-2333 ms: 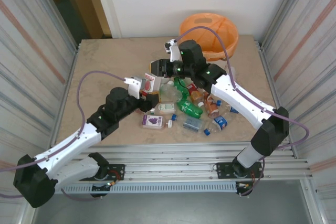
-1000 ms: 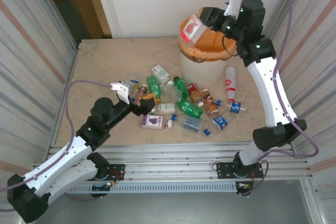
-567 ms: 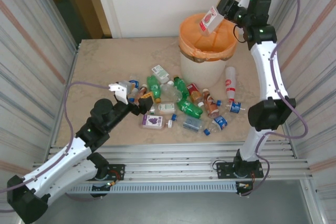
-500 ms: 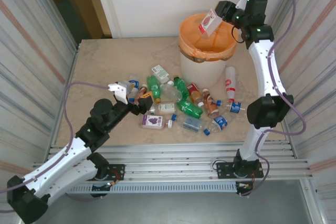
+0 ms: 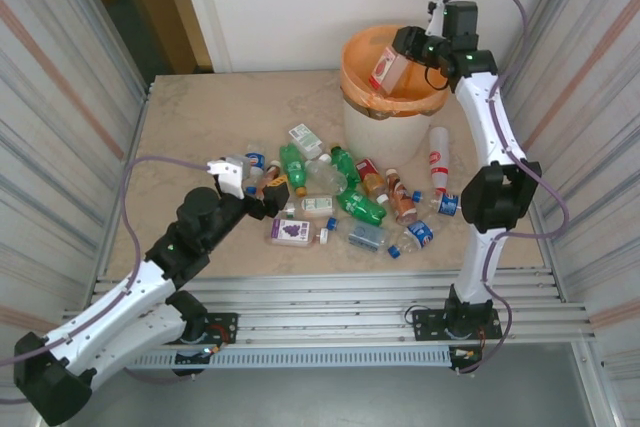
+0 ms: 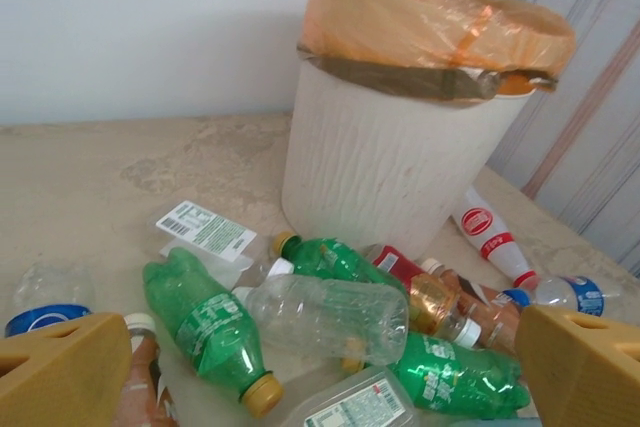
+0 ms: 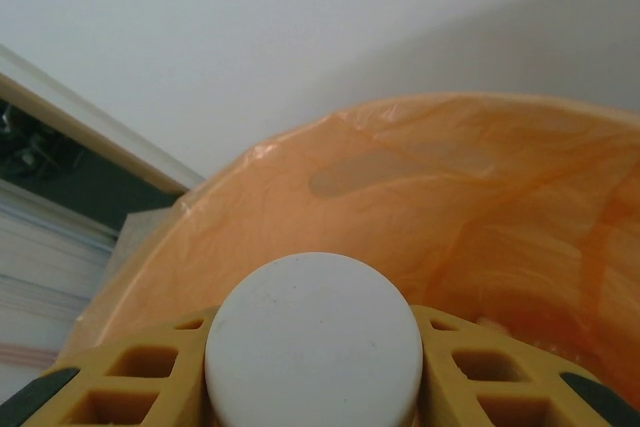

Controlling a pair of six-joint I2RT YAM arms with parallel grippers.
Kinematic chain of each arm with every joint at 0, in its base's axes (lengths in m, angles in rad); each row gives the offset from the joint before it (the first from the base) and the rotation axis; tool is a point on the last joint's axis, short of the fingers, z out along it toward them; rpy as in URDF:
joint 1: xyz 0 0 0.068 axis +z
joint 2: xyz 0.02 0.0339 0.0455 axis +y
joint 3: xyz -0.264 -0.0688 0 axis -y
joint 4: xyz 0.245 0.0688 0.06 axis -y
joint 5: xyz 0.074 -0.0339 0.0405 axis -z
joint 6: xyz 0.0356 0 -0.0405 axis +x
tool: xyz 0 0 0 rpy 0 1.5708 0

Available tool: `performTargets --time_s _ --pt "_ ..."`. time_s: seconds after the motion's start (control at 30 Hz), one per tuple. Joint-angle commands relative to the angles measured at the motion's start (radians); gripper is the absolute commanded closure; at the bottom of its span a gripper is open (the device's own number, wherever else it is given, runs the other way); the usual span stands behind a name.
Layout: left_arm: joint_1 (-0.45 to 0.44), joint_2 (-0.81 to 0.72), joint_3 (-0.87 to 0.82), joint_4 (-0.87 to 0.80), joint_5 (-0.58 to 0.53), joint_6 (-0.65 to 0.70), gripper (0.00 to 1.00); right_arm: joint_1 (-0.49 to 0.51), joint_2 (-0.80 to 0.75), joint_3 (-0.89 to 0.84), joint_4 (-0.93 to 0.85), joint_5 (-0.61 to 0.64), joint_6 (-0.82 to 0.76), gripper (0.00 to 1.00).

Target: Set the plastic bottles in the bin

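Your right fingers [image 5: 402,51] pinch a white-capped bottle [image 5: 385,69] over the bin [image 5: 372,132] at one o'clock; a crooked release may bounce it onto the desk [image 5: 200,117]. Your left fingers [image 5: 262,187] gape empty by the pile [image 5: 350,197].

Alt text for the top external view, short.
The right gripper holds a red-labelled bottle over the orange-lined bin at the table's far right. The left gripper is open at the left edge of a pile of bottles mid-table.
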Motion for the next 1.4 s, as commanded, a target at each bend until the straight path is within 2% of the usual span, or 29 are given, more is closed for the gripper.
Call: performTargets --time_s 0.0,0.23,0.47,0.63,0.8,1.0,1.13,1.23,1.37 --pt "-0.005 0.01 0.045 -0.036 -0.048 -0.008 0.01 0.029 0.028 0.043 -0.037 0.02 -0.07 0.68" --pt "-0.005 0.018 0.05 -0.051 -0.06 -0.016 0.01 0.049 0.06 0.044 -0.048 0.038 -0.093 0.63" --pt "-0.005 0.017 0.056 -0.074 -0.073 -0.021 0.01 0.06 0.109 0.09 -0.101 0.069 -0.124 0.48" --pt "-0.005 0.015 0.059 -0.088 -0.081 -0.024 0.01 0.065 0.104 0.12 -0.123 0.091 -0.146 0.31" --pt "-0.005 0.015 0.059 -0.088 -0.088 -0.027 0.01 0.067 0.08 0.172 -0.155 0.091 -0.163 0.27" --pt "-0.004 0.018 0.059 -0.092 -0.1 -0.034 0.01 0.077 -0.012 0.19 -0.182 0.114 -0.178 0.24" --pt "-0.003 0.017 0.053 -0.091 -0.107 -0.041 0.01 0.081 -0.104 0.166 -0.236 0.173 -0.171 0.2" --pt "-0.002 0.017 0.054 -0.096 -0.117 -0.046 0.01 0.08 -0.202 0.07 -0.261 0.233 -0.15 0.15" --pt "0.006 0.018 0.058 -0.109 -0.129 -0.052 0.01 0.073 -0.375 -0.168 -0.231 0.299 -0.114 0.12"
